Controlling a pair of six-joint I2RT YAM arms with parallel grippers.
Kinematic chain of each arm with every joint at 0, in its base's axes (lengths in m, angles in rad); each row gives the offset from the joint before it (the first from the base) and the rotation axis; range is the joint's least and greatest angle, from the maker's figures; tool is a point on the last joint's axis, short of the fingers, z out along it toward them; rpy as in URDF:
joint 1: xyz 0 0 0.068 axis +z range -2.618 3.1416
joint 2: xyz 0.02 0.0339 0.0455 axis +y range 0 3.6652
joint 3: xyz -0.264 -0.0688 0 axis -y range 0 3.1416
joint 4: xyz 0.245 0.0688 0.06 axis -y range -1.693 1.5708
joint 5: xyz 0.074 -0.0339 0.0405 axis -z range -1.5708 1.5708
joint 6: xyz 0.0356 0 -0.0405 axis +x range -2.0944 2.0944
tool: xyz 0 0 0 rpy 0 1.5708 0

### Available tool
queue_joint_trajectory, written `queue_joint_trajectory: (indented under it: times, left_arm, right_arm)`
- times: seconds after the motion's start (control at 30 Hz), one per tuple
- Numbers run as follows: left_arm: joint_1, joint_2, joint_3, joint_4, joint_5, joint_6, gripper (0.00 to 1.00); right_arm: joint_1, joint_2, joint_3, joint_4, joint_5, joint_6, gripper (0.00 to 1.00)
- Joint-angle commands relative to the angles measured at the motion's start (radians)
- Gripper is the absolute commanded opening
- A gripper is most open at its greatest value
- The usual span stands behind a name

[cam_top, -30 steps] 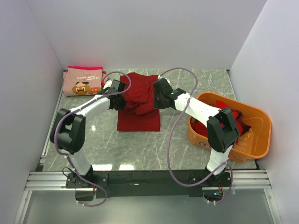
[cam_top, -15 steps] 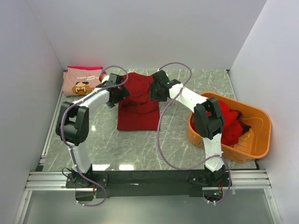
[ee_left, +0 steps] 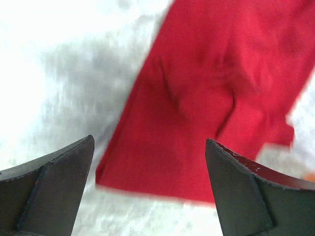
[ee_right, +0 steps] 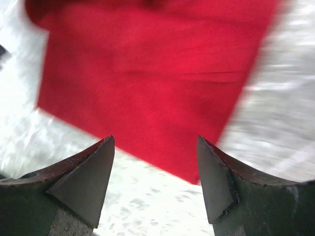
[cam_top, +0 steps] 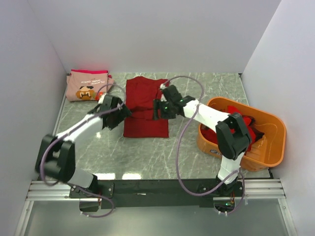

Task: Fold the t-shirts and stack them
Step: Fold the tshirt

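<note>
The half-folded dark red t-shirt (cam_top: 146, 123) lies left of the orange tub (cam_top: 268, 120), with the left gripper (cam_top: 118, 116) at its tub-far edge and the right gripper (cam_top: 157, 109) at its tub-near edge, both spread wide and holding nothing, so a shallow regrasp could snag one layer and undo the fold.

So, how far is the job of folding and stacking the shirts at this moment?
Done: the pink t-shirt lies folded at the back left. In hand: a dark red t-shirt lies flat mid-table, seemingly partly folded, with the left gripper and right gripper open beside it. Left: more red shirts in the orange tub.
</note>
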Motion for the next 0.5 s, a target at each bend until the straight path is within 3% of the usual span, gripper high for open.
queue_joint_trajectory:
  times: [0.0,0.2,0.47]
  left_arm:
    - [-0.06,-0.129,-0.126,0.17,0.082,-0.055,0.99]
    - [-0.115,-0.075,-0.216,0.38,0.134,-0.026,0.99]
    - [-0.118,0.026,-0.296,0.454,0.149,-0.046,0.99]
  right_arm:
    - [0.056,0.034,0.006,0.093,-0.058,-0.008,0.74]
    - [0.075,0.154,0.071,0.159,-0.042,0.055,0.74]
    - [0.069,0.262,0.127,0.225,0.051,0.137,0.74]
